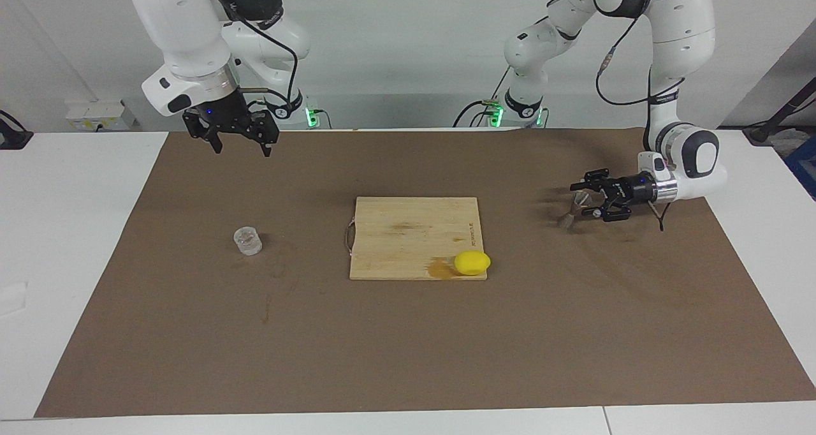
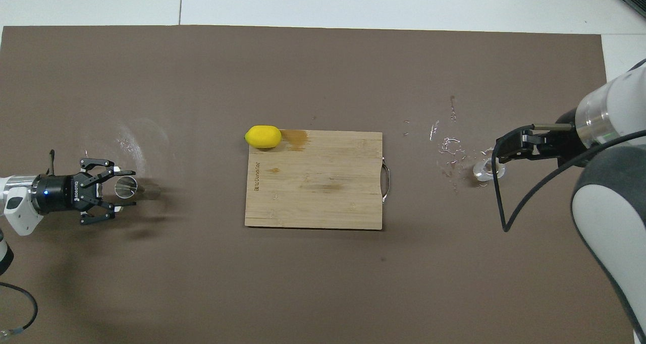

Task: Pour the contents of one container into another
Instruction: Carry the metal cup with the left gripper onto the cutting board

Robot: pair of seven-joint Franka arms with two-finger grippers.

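Jigger (image 1: 572,209) upright between left end effector's fingers, glass cup (image 1: 247,241) apart

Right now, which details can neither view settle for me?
- Glass cup contents: too small in the facing view; the right claw overlaps it in the overhead view.
- Jigger contents: too small in the facing view; only its mouth shows overhead, by the left claw.
- Right arm's base: cut off overhead.

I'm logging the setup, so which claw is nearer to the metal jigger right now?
Left. The left claw is closing around the metal jigger at the left arm's end of the table. The right claw hangs open in the air at the right arm's end, above the glass cup.
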